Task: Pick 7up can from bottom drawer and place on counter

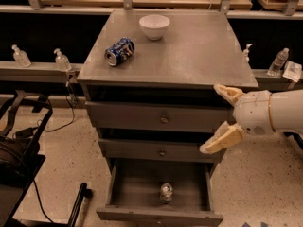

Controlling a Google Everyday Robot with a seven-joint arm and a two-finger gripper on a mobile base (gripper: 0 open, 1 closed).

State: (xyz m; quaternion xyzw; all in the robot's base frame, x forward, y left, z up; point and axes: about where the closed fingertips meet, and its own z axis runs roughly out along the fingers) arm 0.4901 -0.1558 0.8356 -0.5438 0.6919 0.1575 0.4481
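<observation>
Your gripper (209,118) hangs at the right front corner of the cabinet, level with the two upper drawers and below the counter's edge. Its two tan fingers (226,138) are spread wide apart, one up near the counter's lip, the other angled down across the middle drawer's right end. Nothing is between them; you're holding nothing. The white arm (274,111) comes in from the right edge of the view.

Look down: the bottom drawer (137,183) is pulled out, grey floor showing. Your 7up can (166,193) stands inside it, silver top up, about midway across and towards the front wall. It's well below the gripper and to its left, with nothing touching it.

Up top, the counter (199,51) carries two things. A blue can (119,51) lies on its side near the left edge, and a white bowl (154,26) sits upright towards the back, apart from it. The right half of the counter is bare metal.

The top drawer (164,119) and middle drawer (162,152) are each out only a little, knobs facing you.

Small clear bottles (61,59) stand on the ledge left of the cabinet, and another bottle (279,61) on the right. Black gear (19,150) fills your lower left.
</observation>
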